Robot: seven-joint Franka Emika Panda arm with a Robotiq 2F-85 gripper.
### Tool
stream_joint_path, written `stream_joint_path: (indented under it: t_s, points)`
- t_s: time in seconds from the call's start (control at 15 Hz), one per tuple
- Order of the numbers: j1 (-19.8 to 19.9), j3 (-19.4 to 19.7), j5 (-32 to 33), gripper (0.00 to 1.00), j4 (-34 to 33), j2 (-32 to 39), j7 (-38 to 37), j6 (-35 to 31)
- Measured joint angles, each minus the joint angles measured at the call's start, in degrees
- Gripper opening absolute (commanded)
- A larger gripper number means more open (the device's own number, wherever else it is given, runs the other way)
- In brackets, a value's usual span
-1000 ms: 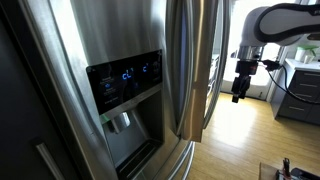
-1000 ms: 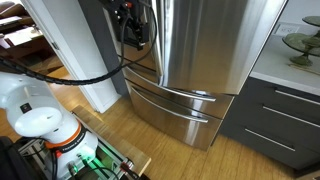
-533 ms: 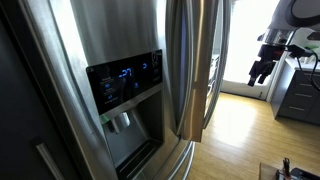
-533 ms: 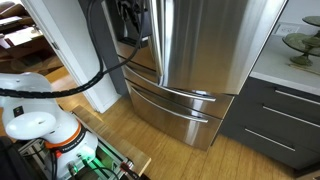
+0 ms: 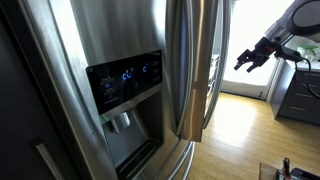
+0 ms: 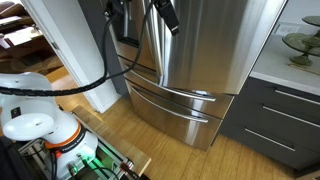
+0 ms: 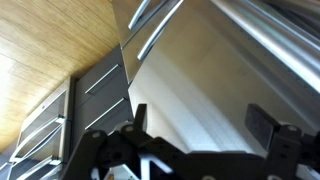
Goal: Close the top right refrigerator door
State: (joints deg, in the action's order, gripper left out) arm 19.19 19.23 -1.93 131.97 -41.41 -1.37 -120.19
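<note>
The top right refrigerator door (image 6: 222, 40) is a plain brushed steel panel with a long curved bar handle (image 6: 158, 45). In an exterior view it shows nearly edge-on (image 5: 208, 50), standing a little out from the fridge. My gripper (image 5: 250, 58) is open and empty, tilted, in the air in front of the door and apart from it. It also shows high up by the door seam (image 6: 165, 14). In the wrist view the gripper (image 7: 200, 120) is open with both fingers (image 7: 262, 122) spread before a steel surface (image 7: 230, 70).
The left steel door carries a black dispenser panel (image 5: 125, 82) with a blue display. Two freezer drawer fronts (image 6: 185, 105) lie below. Dark grey cabinets (image 6: 275, 120) stand beside the fridge. The wood floor (image 5: 240, 125) is in front. The robot base (image 6: 40, 120) is low in the frame.
The gripper has risen and swung from hanging downward to a tilted pose facing the fridge. The door has not visibly moved.
</note>
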Motion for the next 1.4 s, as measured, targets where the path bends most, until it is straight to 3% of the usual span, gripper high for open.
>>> stream_joint_path:
  t_s: [0.2, 0.53, 1.4]
  points:
    - [-0.3, -0.9, -4.2, 1.0, 1.7, 1.8, -4.8, -6.5]
    - [-2.1, -2.1, -11.2, 1.0, 1.8, 5.0, -8.4, -9.3]
    - [-7.6, -0.2, -27.5, 1.0, 1.6, 9.8, -3.3, -14.7]
